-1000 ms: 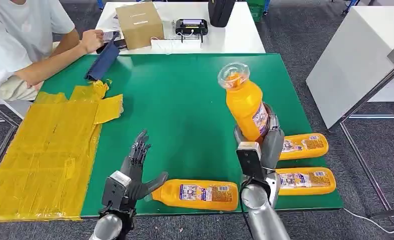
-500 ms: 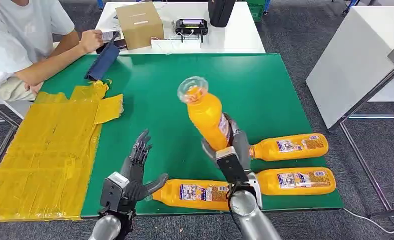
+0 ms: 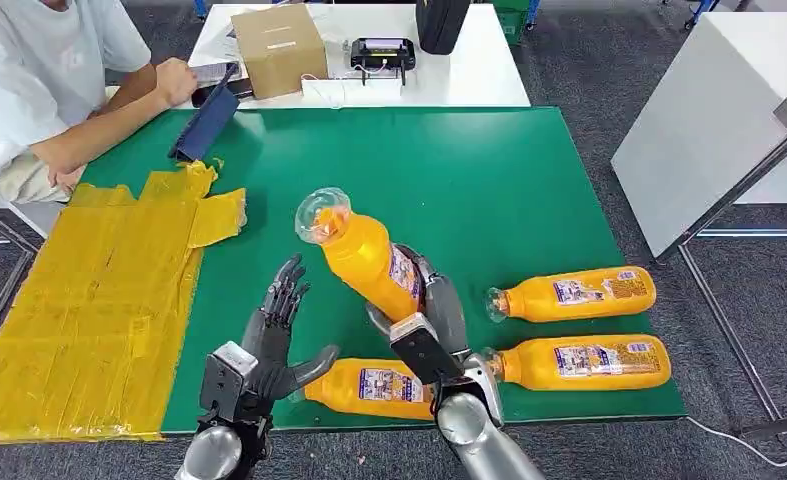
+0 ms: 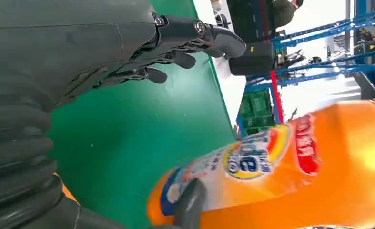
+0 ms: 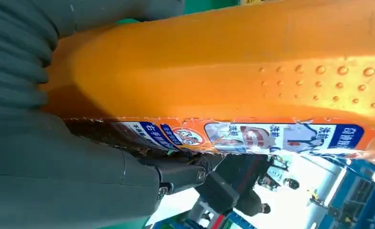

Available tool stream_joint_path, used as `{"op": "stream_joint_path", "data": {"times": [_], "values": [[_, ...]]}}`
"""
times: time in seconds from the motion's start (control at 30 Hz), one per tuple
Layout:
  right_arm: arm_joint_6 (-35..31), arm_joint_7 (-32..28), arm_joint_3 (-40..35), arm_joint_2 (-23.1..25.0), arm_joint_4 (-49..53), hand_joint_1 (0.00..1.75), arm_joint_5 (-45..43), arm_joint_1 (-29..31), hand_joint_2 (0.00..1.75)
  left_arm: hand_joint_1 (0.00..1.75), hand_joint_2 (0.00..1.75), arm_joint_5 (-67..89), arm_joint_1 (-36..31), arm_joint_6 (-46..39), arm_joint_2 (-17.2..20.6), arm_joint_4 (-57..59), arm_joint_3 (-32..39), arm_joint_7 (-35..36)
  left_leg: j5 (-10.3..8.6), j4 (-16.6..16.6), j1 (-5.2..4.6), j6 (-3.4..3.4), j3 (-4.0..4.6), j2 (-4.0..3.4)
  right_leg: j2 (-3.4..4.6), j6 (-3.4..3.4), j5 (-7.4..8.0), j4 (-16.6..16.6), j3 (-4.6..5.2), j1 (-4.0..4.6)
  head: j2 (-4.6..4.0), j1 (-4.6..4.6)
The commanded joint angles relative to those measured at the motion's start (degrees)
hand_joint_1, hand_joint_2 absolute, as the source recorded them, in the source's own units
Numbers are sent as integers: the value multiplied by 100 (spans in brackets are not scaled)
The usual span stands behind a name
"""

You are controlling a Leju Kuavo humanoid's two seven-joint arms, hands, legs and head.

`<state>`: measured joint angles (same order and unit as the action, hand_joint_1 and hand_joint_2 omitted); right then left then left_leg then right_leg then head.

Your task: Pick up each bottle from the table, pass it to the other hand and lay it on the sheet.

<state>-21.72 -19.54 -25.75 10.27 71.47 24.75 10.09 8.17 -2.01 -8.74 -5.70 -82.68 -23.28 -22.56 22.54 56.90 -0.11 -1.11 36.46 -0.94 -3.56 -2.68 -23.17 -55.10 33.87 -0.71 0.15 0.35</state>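
Observation:
My right hand grips an orange bottle by its lower body and holds it above the green table, its clear cap tilted up and to the left. The same orange bottle lies against my right hand's palm in the right wrist view. My left hand stands open with fingers spread, just left of the held bottle, which looms near its thumb in the left wrist view. A yellow sheet covers the table's left side. Three more orange bottles lie flat: one at the front edge, two at the right.
A person sits at the far left, a hand by a dark blue pouch. Behind the green table, a white table carries a cardboard box and a black device. A white panel stands to the right.
My right hand has carried the bottle leftwards and lower, from over the right bottles to close beside my left hand. My left hand has stayed in place, open.

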Motion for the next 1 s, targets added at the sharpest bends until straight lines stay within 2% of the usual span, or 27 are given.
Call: {"op": "stream_joint_path", "data": {"times": [0.03, 0.3, 0.33, 0.4, 0.63, 0.67, 0.7, 0.73, 0.8, 0.83, 0.87, 1.0], "values": [[-133, 113, -1054, -56, -1146, 175, 725, 366, 175, 0, 175, -167, -331, 85, 162, 196, -157, 53, 14, -3, 8, 9, -35, -5, 34, 11, -9, 5, -32, 3, 0, 0], [-217, 128, -1623, 27, -1797, 175, 1089, 559, 175, 0, 175, -377, -508, 221, 146, 222, -178, 33, 4, -4, 6, 5, -18, -3, 19, 7, -3, 5, -16, 3, 0, 0], [-227, 129, -1665, 29, -1836, 175, 1124, 573, 175, 0, 175, -403, -529, 238, 147, 219, -177, 40, 14, -1, 10, 8, -38, -4, 34, 11, -11, 5, -35, 4, 0, 0], [-221, 109, -1735, 27, -1878, 175, 1143, 589, 175, 0, 175, -427, -556, 259, 147, 231, -188, 47, 4, -5, 6, 5, -18, 1, 15, 7, -4, 6, -15, 2, 0, 2], [-208, 106, -1878, 0, -1904, 175, 1154, 615, 175, 0, 175, -678, -604, 418, 136, 283, -179, 78, 0, -5, 6, 4, -11, 4, 7, 6, -2, 7, -9, 3, 0, 0], [-218, 112, -1896, -2, -1910, 175, 1145, 622, 175, 0, 175, -702, -610, 433, 147, 280, -184, 77, 14, -1, 10, 10, -38, 8, 22, 12, -15, 4, -36, 4, 0, 0], [-218, 112, -1896, -2, -1910, 175, 1145, 622, 175, 0, 175, -702, -610, 433, 147, 280, -184, 77, 5, -4, 6, 6, -21, 6, 12, 8, -7, 5, -18, 2, 0, -2], [-218, 112, -1896, -2, -1910, 175, 1145, 622, 175, 0, 175, -702, -610, 433, 147, 280, -184, 77, 14, -3, 8, 10, -40, 8, 21, 12, -16, 5, -38, 2, 0, 2], [-223, 110, -1912, -5, -1923, 175, 1119, 632, 175, 0, 175, -766, -612, 476, 148, 263, -188, 68, 4, -5, 6, 6, -19, 1, 12, 7, -6, 6, -16, 3, 0, 0], [-230, 107, -1910, -5, -1920, 175, 1106, 634, 175, 7, 175, -765, -614, 476, 148, 254, -196, 68, 2, -5, 6, 5, -16, 0, 10, 6, -4, 7, -12, 3, 0, 0], [-241, 102, -1904, -4, -1911, 175, 1092, 636, 175, 175, 175, -764, -621, 477, 147, 243, -203, 69, 11, -3, 9, 8, -33, 4, 18, 10, -13, 5, -29, 3, 0, 0], [-214, 73, -1877, -28, -1779, 175, 992, 616, 175, 175, 175, -786, -632, 458, 140, 230, -192, 42, 7, -3, 8, 6, -23, 3, 14, 8, -9, 5, -20, 3, 0, 0]]}}
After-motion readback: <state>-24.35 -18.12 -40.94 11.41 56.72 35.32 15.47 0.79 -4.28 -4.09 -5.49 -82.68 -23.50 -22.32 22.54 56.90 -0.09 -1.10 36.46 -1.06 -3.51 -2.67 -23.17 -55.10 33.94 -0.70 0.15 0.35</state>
